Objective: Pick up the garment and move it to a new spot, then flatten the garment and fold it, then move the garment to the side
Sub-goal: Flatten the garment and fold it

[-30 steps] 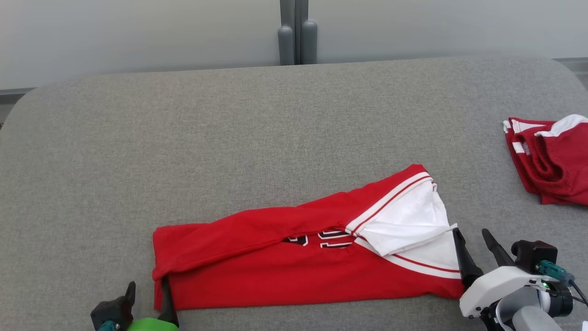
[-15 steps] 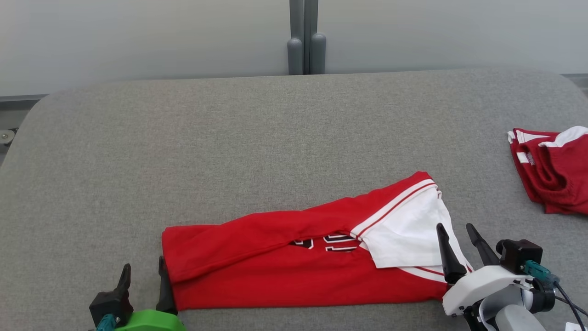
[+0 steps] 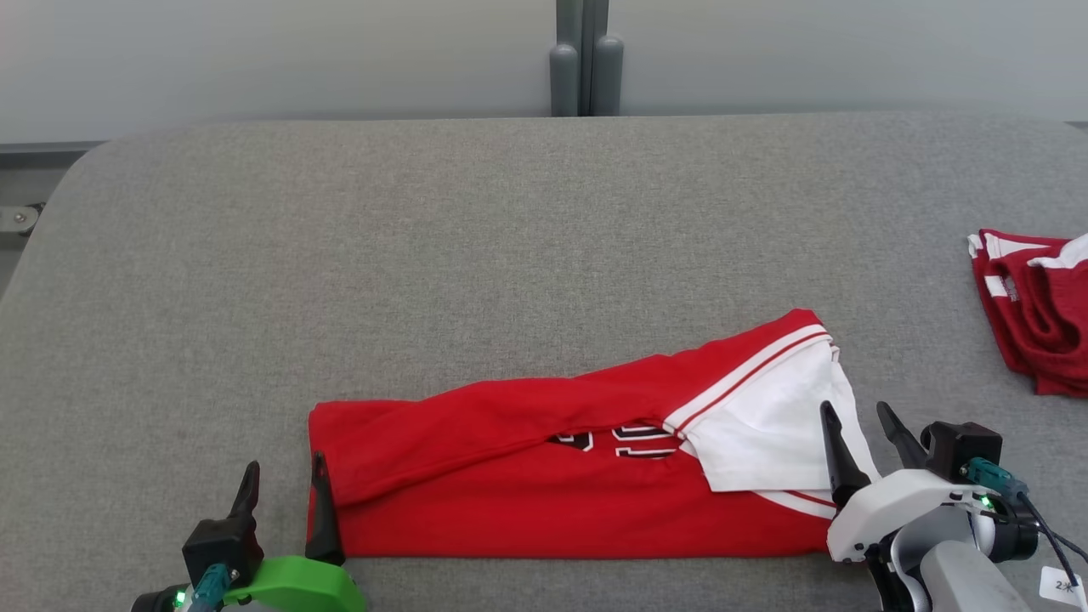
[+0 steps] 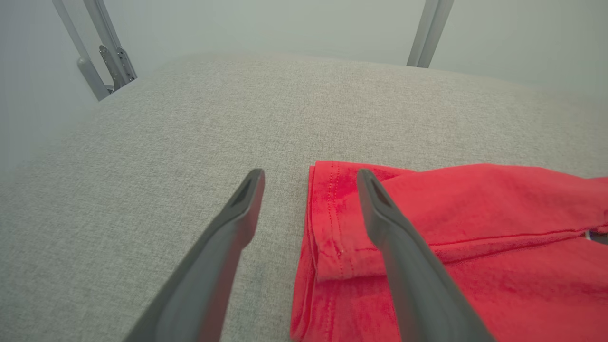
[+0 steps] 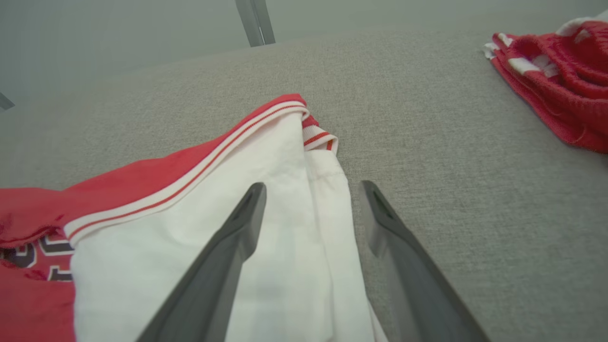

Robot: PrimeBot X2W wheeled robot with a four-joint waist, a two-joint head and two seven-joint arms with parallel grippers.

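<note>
red jersey [image 3: 552, 484] folded in long band, flat on grey padded table [image 3: 425, 255] near front edge, white end toward right. left gripper [image 3: 286, 463] fingers apart, one over jersey's left hem, other over bare table. right gripper [image 3: 853, 408] fingers apart at white end, gripping nothing. second red-white garment [image 3: 1033, 314] bunched far right, well apart. grey posts [image 3: 586, 76] behind table.
</note>
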